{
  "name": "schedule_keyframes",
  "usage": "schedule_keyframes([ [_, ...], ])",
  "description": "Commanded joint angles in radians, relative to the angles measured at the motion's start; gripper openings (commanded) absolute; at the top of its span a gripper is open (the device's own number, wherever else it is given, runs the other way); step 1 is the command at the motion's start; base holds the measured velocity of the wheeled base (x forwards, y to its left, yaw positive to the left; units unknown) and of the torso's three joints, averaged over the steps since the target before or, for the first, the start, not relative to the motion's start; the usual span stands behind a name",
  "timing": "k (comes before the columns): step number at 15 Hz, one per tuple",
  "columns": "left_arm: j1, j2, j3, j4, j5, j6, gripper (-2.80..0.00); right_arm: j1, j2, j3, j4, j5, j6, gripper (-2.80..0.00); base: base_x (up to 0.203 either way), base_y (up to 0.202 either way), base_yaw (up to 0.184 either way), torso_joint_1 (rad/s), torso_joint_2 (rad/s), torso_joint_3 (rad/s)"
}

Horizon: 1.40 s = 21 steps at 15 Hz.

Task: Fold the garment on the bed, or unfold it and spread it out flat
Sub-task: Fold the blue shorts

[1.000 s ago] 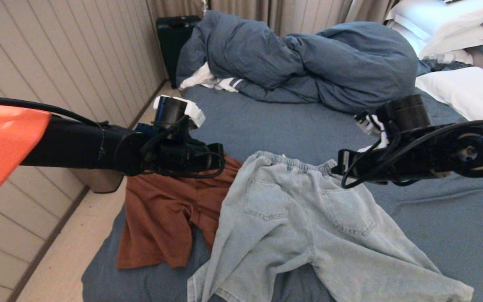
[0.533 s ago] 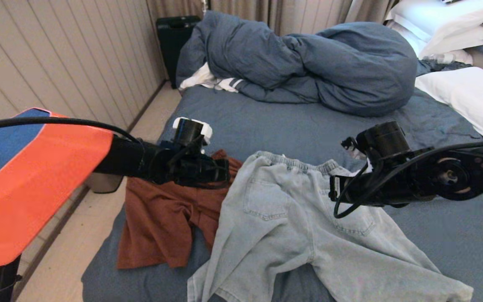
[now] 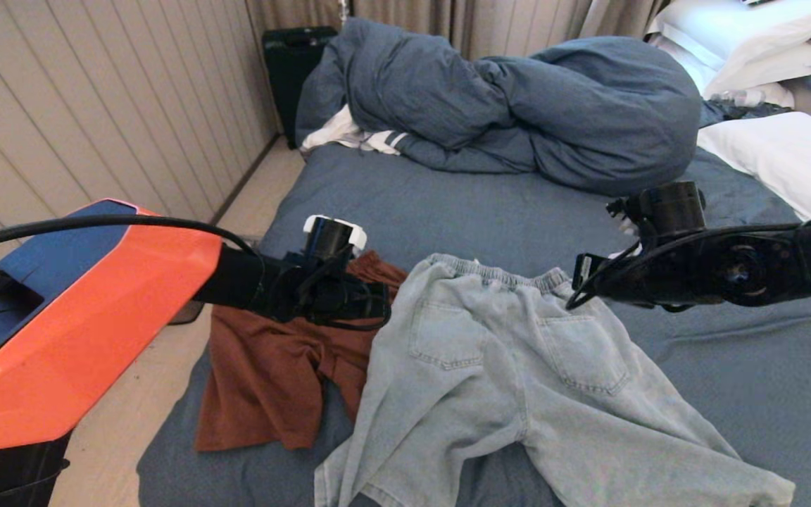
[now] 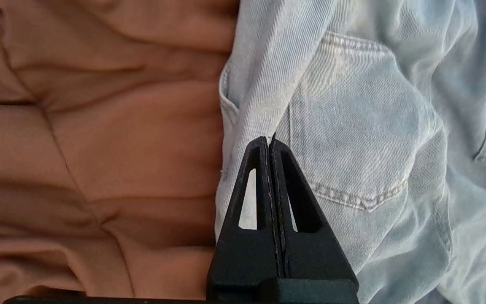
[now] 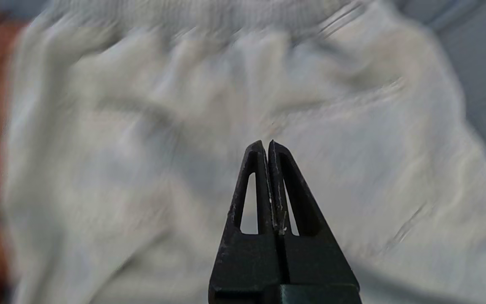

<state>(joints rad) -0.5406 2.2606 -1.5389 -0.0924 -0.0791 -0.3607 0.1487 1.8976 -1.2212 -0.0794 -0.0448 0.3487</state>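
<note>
A pair of light blue denim trousers (image 3: 504, 380) lies back side up on the bed (image 3: 483, 211), waistband toward the far side. Part of it overlaps a rust-brown garment (image 3: 272, 366) on its left. My left gripper (image 4: 269, 141) is shut and empty. It hovers over the denim's left edge beside a back pocket (image 4: 352, 126), right where the denim meets the rust-brown cloth (image 4: 99, 139). My right gripper (image 5: 267, 145) is also shut and empty, above the seat of the denim (image 5: 141, 147) on the right-hand side of the waistband.
A bunched blue duvet (image 3: 518, 105) fills the far side of the bed, with white pillows (image 3: 786, 151) at the far right. A black case (image 3: 293, 63) stands by the panelled wall. Pale floor (image 3: 131, 401) runs along the bed's left edge.
My left arm has come down and right toward the denim's left waist corner. My right arm dipped toward the waistband, then lifted a little. Both grippers stayed shut and the clothes have not moved.
</note>
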Motion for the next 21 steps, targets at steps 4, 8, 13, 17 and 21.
schedule_keyframes([
  [4,0.019,-0.175,0.131,-0.07,-0.001,-0.007,-2.8,-0.063,0.262,-0.162,-0.089,-0.122,-0.07,-2.8,0.0,0.0,0.0,0.0,0.0,0.0],
  [8,0.041,-0.327,0.317,-0.207,-0.001,-0.004,-2.8,-0.076,0.393,-0.269,-0.281,-0.192,-0.21,-2.8,0.0,0.0,0.0,0.0,0.0,0.0],
  [13,0.07,-0.375,0.434,-0.217,-0.002,-0.019,-2.8,-0.087,0.474,-0.379,-0.254,-0.187,-0.215,0.0,0.0,0.0,0.0,0.0,0.0,0.0],
  [17,0.075,-0.392,0.451,-0.217,-0.007,-0.02,-2.8,-0.09,0.526,-0.435,-0.25,-0.18,-0.232,0.0,0.0,0.0,0.0,0.0,0.0,0.0],
  [21,0.074,-0.391,0.465,-0.219,-0.007,-0.02,-2.8,-0.089,0.58,-0.488,-0.247,-0.173,-0.231,0.0,0.0,0.0,0.0,0.0,0.0,0.0],
])
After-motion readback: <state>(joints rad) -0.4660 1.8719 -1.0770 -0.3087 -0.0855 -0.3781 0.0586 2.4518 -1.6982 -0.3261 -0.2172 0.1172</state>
